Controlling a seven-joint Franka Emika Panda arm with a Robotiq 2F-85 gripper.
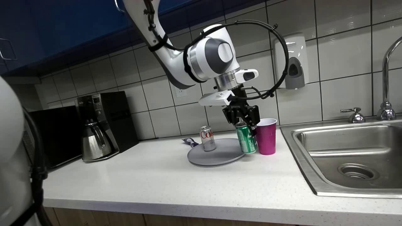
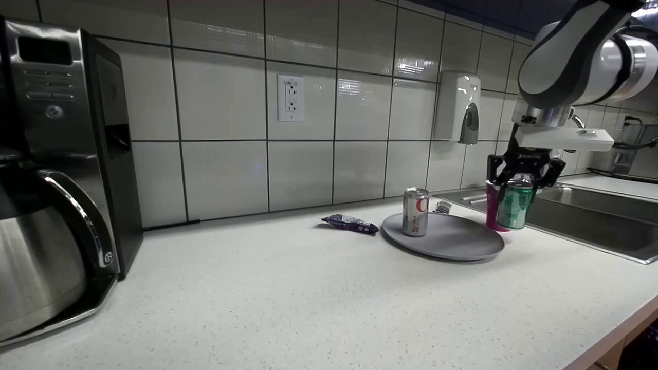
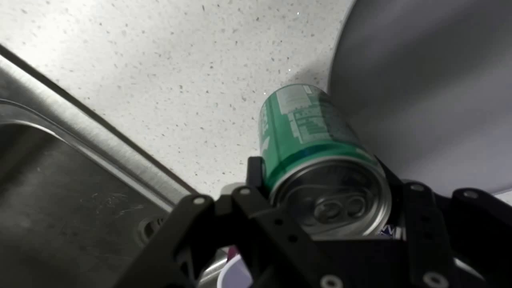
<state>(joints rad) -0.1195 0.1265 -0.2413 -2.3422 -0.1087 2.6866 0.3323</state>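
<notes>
Grasping a green soda can in the gripper, by opposite sides of its upper part, probably to leave the base clear. Holding it nearly upright, seemingly just off the countertop. Having a magenta plastic cup just beside the fingers; cannot tell whether touching. Having a gray plate near too, with its rim by the can's base, and a sink on the other side. Showing, farther from the fingers, a silver Diet Coke can upright on that plate, likely steady on its flat bottom, and beyond it a purple wrapper.
</notes>
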